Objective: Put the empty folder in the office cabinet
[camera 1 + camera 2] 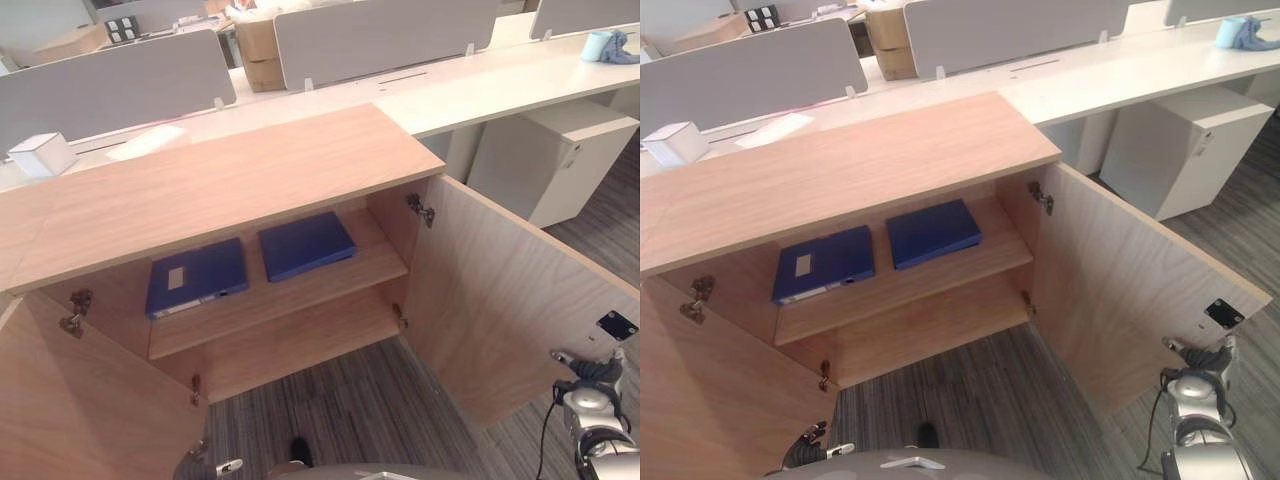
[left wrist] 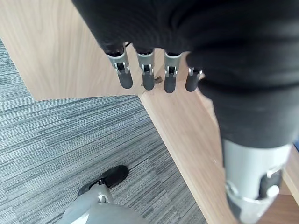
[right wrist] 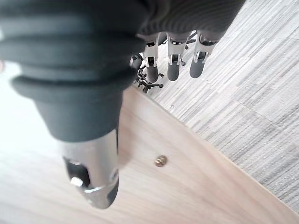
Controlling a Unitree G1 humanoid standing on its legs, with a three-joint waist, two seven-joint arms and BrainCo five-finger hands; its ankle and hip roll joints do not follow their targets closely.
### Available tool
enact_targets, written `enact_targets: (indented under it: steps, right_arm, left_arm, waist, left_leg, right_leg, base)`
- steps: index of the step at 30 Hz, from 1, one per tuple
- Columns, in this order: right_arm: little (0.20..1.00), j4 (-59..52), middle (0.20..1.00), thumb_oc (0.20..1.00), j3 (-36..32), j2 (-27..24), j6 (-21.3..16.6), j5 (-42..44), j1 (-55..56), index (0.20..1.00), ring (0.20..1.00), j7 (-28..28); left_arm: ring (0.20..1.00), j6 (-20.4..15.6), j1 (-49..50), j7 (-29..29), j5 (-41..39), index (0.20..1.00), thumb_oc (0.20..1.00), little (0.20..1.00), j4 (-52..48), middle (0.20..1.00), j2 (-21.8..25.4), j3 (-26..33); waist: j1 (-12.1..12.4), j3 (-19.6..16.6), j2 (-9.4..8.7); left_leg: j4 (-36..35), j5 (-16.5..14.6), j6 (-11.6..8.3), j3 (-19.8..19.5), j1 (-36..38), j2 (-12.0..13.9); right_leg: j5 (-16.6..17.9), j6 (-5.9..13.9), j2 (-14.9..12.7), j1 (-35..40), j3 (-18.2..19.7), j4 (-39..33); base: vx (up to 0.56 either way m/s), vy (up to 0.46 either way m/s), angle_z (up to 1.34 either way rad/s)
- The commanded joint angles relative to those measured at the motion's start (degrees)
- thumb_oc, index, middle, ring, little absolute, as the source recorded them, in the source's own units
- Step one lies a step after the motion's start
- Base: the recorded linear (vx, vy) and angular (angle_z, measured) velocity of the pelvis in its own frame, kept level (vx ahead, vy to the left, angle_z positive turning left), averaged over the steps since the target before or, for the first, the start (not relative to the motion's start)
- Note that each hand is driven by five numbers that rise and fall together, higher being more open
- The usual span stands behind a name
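Observation:
The wooden office cabinet point(image 1: 200, 180) stands with both doors swung wide. On its upper shelf point(image 1: 300, 296) two dark blue folders lie flat: one with a white label point(image 1: 197, 276) on the left, and a plain one point(image 1: 305, 244) to its right. The lower shelf is bare. My left hand point(image 2: 147, 74) hangs low by the left door point(image 1: 80, 400), fingers straight and holding nothing. My right hand point(image 3: 173, 65) hangs beside the outer edge of the right door point(image 1: 500, 300), fingers relaxed and holding nothing; it also shows in the left eye view point(image 1: 590, 375).
Grey striped carpet point(image 1: 340, 400) lies in front of the cabinet. A white box point(image 1: 42, 154) sits at the back left. A white drawer unit point(image 1: 555, 155) stands under the long white desk point(image 1: 500, 85) to the right. Cardboard boxes point(image 1: 258, 45) are stacked far behind.

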Motion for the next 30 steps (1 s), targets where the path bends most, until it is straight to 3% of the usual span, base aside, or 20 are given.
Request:
enact_targets:
  steps: [1, 8, 9, 16, 30]
  right_arm:
    - [1.0, 1.59, 1.0, 1.0, 0.27, -3.89, -1.36, 3.06, -2.35, 1.0, 1.0, -0.74]
    - [1.0, 0.67, 1.0, 1.0, 2.21, -3.4, -1.49, 3.53, -3.61, 1.0, 1.0, 1.52]
    - [1.0, -3.91, 1.0, 1.0, 5.75, -3.0, -2.13, 2.96, -3.16, 1.0, 1.0, 5.4]
    - [1.0, -21.39, 1.0, 1.0, 15.37, -2.74, -4.34, 2.12, 0.44, 1.0, 1.0, 16.96]
    - [1.0, -42.85, 1.0, 1.0, 29.25, 1.36, -5.13, 2.54, 5.38, 1.0, 1.0, 27.46]
  left_arm:
    - [1.0, -0.87, -4.47, 0.05, 0.19, 1.0, 1.0, 1.0, 0.33, 1.0, 1.92, -1.24]
    - [1.0, -0.84, -4.3, 0.02, 0.76, 1.0, 1.0, 1.0, 0.44, 1.0, 1.89, -1.33]
    - [1.0, -0.93, -4.58, -0.15, 1.18, 1.0, 1.0, 1.0, 0.53, 1.0, 2.03, -0.94]
    - [1.0, -0.53, -4.32, -1.33, 2.68, 1.0, 1.0, 1.0, 0.58, 1.0, 3.11, 2.05]
    - [1.0, -0.54, -4.15, -0.19, 5.31, 1.0, 1.0, 1.0, 3.27, 1.0, 1.24, 5.08]
  waist:
    - [1.3, -0.15, 0.76]
    - [2.07, -0.47, 1.84]
    - [1.98, -0.25, 1.8]
    - [1.52, -0.12, 1.55]
    - [1.85, 0.16, -0.05]
  left_leg:
    - [0.34, 1.02, -4.71, 1.32, -1.41, 4.05]
    - [0.14, 1.34, -4.79, 0.9, -1.05, 4.13]
    - [0.2, 1.24, -4.96, 0.79, -0.86, 3.96]
    - [0.26, 1.52, -5.15, 0.65, -0.88, 4.4]
    - [0.66, 1.89, -5.09, -0.15, -1.47, 5.19]
  right_leg:
    - [-1.55, -0.19, 0.41, -0.59, 1.19, -0.07]
    - [-1.63, -0.33, 0.64, -0.26, 0.64, -0.07]
    - [-1.78, -0.35, 0.49, -0.16, 0.6, -0.07]
    - [-1.85, -0.71, 0.61, -0.17, 0.42, -0.07]
    - [-1.97, -1.38, 1.01, 0.27, -0.08, -0.07]
  base:
    - [0.01, -0.011, 0.08]
    - [0.0, -0.002, 0.01]
    - [0.0, 0.0, 0.0]
    - [-0.02, -0.013, -0.04]
    - [-0.01, -0.009, -0.04]
